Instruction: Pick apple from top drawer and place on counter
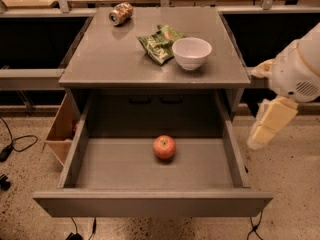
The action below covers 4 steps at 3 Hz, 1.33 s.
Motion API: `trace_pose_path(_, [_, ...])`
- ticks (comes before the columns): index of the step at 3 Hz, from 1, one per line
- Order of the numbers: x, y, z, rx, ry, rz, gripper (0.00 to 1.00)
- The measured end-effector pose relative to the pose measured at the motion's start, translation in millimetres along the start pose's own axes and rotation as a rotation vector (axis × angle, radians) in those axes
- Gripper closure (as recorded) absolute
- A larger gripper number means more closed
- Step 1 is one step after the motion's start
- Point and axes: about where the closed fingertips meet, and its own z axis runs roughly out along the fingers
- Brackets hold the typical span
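The red apple [164, 147] lies on the flat bottom of the open top drawer [150, 204], near the middle and toward its back. The drawer is pulled fully out below the grey counter [115, 54]. My gripper [269, 124], a cream-coloured piece hanging under the white arm [300, 71], is at the right. It hangs outside the drawer's right wall, above the floor, well apart from the apple and higher than it. It holds nothing that I can see.
On the counter are a white bowl [191, 52], a crumpled green snack bag [159, 41] and a crushed metal can [121, 13] at the back left. A cardboard box [61, 129] stands left of the drawer. Cables [15, 144] lie on the floor.
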Motion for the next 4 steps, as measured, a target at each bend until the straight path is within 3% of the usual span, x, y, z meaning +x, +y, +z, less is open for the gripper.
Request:
trace_pose_path(1, [-19,-32,75,-0.025,-0.150,0.000,0.00])
trace_pose_path(2, [-33,-75,142,-0.013,-0.268,0.038,0.00])
trace_pose_path(3, [-32,-75,145,-0.015,-0.268,0.041,0.00])
trace_pose_path(4, [-36,-62,157,-0.055,-0.271,0.038,0.00])
